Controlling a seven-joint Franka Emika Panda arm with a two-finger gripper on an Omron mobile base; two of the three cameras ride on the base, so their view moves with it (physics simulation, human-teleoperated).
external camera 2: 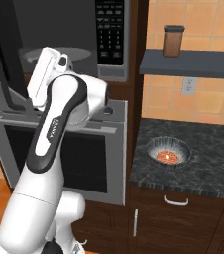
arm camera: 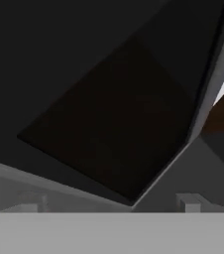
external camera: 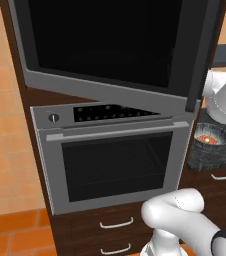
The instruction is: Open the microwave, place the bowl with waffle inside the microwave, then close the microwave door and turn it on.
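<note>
We take the silver oven as our landmark. Directly above it, the microwave stands open: its microwave door, a wide black glass panel with a silver-grey lower border, is swung out toward us over the oven's top edge, and in the right base view we see the grey cavity with a round turntable behind it. The black keypad sits above the oven's right end; its small pale buttons carry marks too small for us to read. To the right of the oven, on the dark speckled counter, rests the bowl with waffle, a small grey bowl with reddish-orange and pale food, upright and well apart from the arm. Above that counter a grey shelf carries a brown jar. The white arm rises in front of the oven, and faint lettering on its link is not legible. In the hand view the gripper shows two tips set wide apart with nothing between them, facing the dark door glass. The oven has a round knob at its upper left.
</note>
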